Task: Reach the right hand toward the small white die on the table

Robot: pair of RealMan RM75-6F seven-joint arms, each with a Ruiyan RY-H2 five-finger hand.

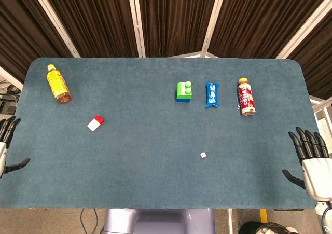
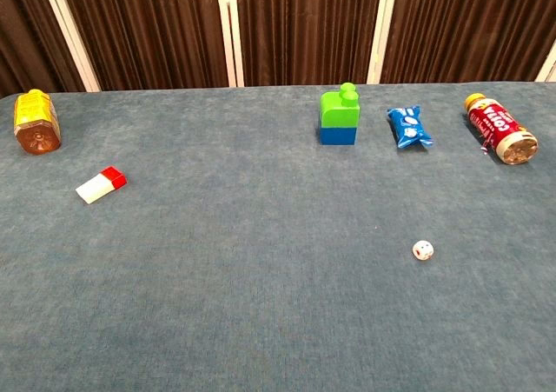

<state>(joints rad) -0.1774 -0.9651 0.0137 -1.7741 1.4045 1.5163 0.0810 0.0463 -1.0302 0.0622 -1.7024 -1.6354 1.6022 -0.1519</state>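
Note:
The small white die lies on the blue table, right of centre and toward the near edge; in the chest view the die shows coloured pips. My right hand hovers at the table's right near corner, far to the right of the die, fingers spread and holding nothing. At the left edge my left hand is partly cut off by the frame, fingers apart and empty. Neither hand appears in the chest view.
Beyond the die stand a green-and-blue block, a blue snack packet and a red-labelled bottle lying down. A yellow bottle lies at far left, and a white-and-red eraser-like block sits left of centre.

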